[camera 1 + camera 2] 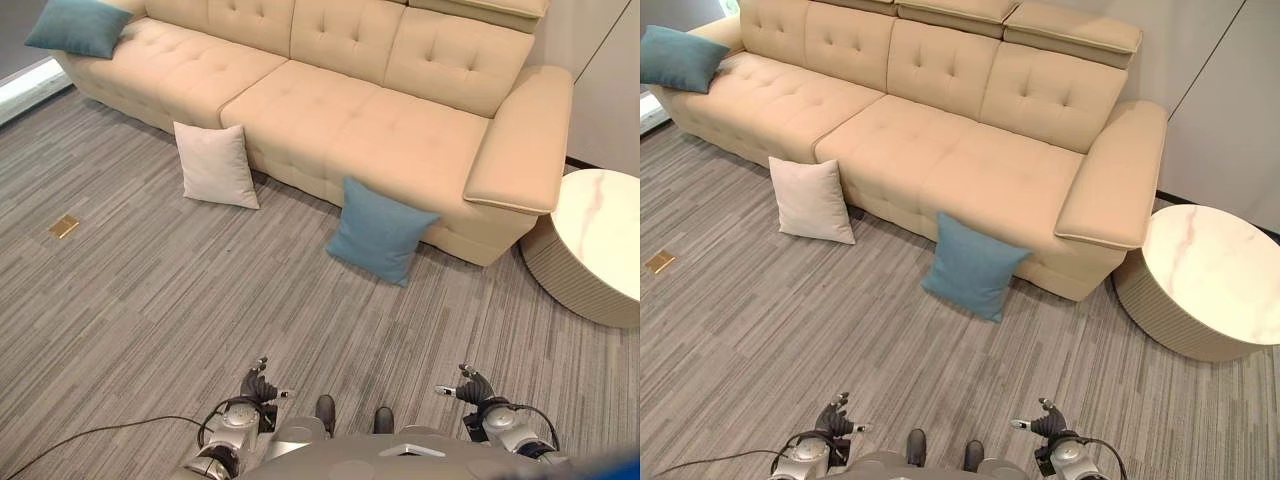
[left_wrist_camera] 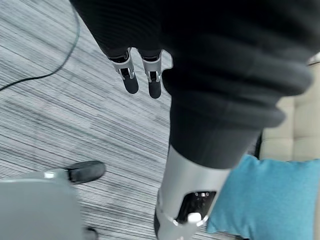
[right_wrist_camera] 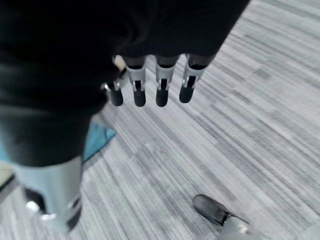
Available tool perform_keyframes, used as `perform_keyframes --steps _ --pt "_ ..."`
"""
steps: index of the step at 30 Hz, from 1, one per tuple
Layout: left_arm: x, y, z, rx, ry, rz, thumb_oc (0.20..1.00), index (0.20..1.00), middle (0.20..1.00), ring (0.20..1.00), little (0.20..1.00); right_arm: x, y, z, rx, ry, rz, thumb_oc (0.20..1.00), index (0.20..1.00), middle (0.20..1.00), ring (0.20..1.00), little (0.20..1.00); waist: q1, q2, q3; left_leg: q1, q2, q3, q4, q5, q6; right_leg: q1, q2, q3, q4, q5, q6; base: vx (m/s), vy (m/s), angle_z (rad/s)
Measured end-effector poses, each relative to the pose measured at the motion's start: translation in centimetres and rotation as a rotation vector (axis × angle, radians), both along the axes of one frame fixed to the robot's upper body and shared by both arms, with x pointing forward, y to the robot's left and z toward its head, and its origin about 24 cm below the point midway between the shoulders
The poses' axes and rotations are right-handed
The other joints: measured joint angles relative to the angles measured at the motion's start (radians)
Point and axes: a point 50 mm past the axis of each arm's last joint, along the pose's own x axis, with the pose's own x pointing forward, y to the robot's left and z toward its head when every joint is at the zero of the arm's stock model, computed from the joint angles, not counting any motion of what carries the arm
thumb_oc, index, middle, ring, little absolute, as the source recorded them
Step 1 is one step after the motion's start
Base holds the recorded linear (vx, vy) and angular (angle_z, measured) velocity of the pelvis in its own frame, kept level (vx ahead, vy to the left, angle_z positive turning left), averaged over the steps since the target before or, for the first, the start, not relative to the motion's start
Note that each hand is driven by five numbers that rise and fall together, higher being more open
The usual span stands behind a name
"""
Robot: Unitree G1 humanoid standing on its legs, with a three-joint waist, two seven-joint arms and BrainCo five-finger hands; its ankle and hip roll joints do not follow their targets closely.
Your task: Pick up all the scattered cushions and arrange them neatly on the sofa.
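A teal cushion (image 1: 380, 230) stands on the carpet, leaning against the front of the beige sofa (image 1: 400, 130) near its right end. A cream cushion (image 1: 214, 165) leans against the sofa front further left. Another teal cushion (image 1: 78, 25) lies on the sofa's far left seat. My left hand (image 1: 258, 385) and right hand (image 1: 470, 388) hang low, well short of the cushions. Both are open and hold nothing, their fingers (image 2: 153, 80) relaxed. The left wrist view catches the floor teal cushion (image 2: 270, 195), and the right wrist view shows its corner (image 3: 97, 140).
A round white marble-topped table (image 1: 600, 240) stands to the right of the sofa's armrest. A small brass floor socket (image 1: 64, 226) sits in the grey striped carpet at the left. Open carpet lies between me and the cushions.
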Motion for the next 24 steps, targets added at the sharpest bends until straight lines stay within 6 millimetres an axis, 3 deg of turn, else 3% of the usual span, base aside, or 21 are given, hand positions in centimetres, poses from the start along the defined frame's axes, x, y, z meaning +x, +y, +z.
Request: perform_keyframes --steps 9,20,24 --pt "-2.6 0.9 -0.7 0.022 0.088 0.021 1.000 1.000 1.000 1.000 1.000 0.0 -0.6 0.2 0.042 -0.036 -0.139 1.000 1.000 1.000 1.000 1.000 -0.021 0.003 -0.014 0.005 0.000 0.003 0.000 0.000 0.001 0.004 0.000 0.002 0.000 0.000 -0.001 0.00 0.000 0.00" --pt "-2.1 0.7 -0.7 0.067 0.097 -0.059 1.000 1.000 1.000 1.000 1.000 -0.1 0.1 0.0 0.063 -0.015 -0.073 1.000 1.000 1.000 1.000 1.000 -0.016 0.000 -0.026 0.001 0.000 0.004 0.000 -0.001 0.003 -0.002 0.000 0.005 0.000 0.001 -0.002 0.00 0.012 0.00" --pt "-1.4 0.8 -0.5 0.075 0.081 -0.067 1.000 1.000 1.000 1.000 1.000 0.0 0.4 0.0 0.075 -0.007 -0.047 1.000 1.000 1.000 1.000 1.000 0.018 -0.015 -0.017 -0.008 -0.002 0.003 0.000 -0.009 -0.002 -0.013 0.000 0.011 0.000 0.000 -0.003 0.04 0.058 -0.04"
